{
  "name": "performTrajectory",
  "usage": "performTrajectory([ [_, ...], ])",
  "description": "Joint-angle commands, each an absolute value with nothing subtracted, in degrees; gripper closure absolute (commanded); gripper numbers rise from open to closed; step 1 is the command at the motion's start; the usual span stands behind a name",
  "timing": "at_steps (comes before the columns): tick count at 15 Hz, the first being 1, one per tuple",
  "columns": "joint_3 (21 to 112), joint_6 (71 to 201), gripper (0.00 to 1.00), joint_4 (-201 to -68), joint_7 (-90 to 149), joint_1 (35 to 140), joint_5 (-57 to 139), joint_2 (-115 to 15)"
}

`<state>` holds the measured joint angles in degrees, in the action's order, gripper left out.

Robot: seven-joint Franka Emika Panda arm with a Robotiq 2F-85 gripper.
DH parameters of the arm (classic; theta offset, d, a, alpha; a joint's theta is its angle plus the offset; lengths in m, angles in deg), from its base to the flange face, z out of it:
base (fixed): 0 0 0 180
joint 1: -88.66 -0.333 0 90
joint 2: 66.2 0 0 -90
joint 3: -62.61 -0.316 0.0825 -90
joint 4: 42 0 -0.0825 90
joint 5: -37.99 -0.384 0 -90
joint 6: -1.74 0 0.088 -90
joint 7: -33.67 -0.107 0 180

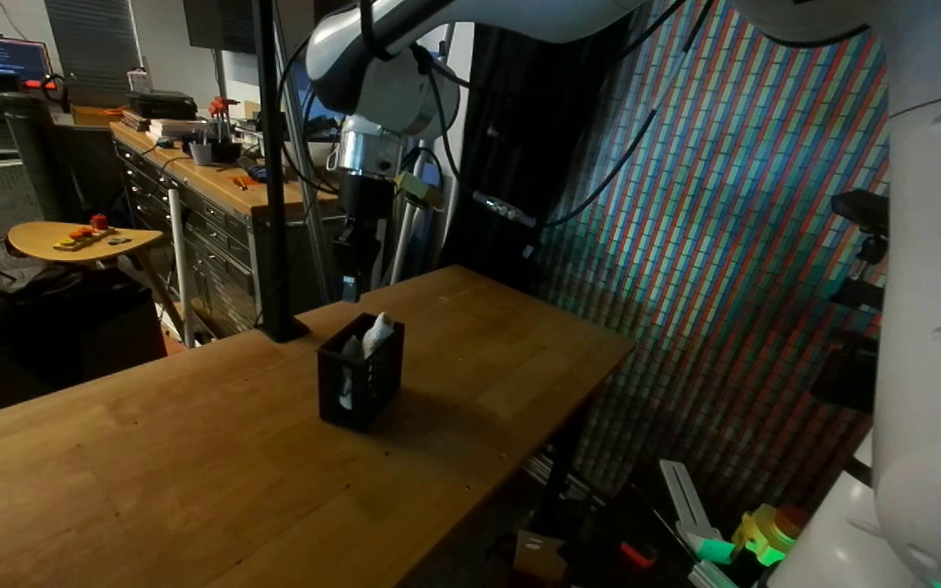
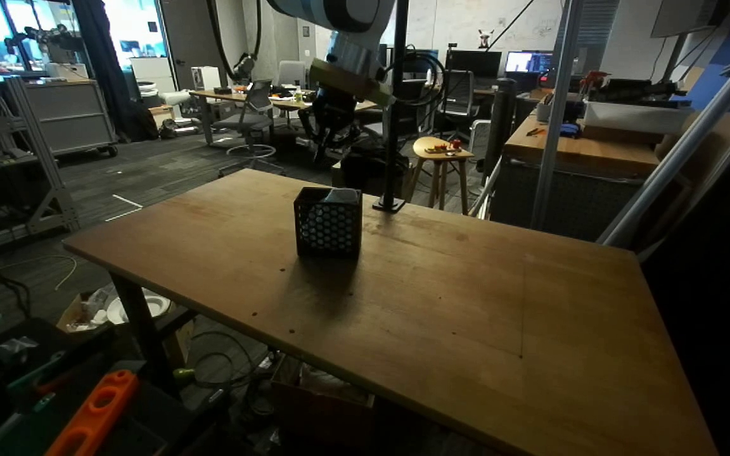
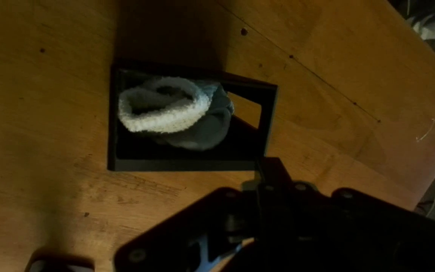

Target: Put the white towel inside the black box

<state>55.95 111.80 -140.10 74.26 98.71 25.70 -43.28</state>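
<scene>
The black box [image 1: 379, 398] is a small open-topped basket with holed sides, upright on the table; it also shows in an exterior view [image 2: 329, 251] and in the wrist view [image 3: 187, 165]. The white towel [image 3: 164, 121] lies bunched inside it, toward one end. Its top pokes slightly above the rim in both exterior views [image 1: 378, 333] [image 2: 343, 195]. My gripper [image 3: 264, 170] is shut and empty, its fingertips pointing down. In both exterior views the gripper [image 1: 350, 287] [image 2: 319, 152] hangs above and apart from the box, toward the table's far edge.
The wooden table [image 1: 193, 474] bears a black vertical post [image 1: 273, 204] on its edge beside the box; the post's base shows in an exterior view [image 2: 389, 204]. A workbench with drawers [image 1: 217, 184] and a small wooden stool [image 1: 78, 241] stand beyond the table.
</scene>
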Motion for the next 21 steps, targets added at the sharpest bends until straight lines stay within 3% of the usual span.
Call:
performTrajectory([
  [1, 58.34, 112.25, 1.00, -145.73, 68.31, 96.95, 25.76, -49.29],
  [21, 60.17, 122.56, 1.00, -147.81, 73.81, 95.96, 35.13, -47.88],
])
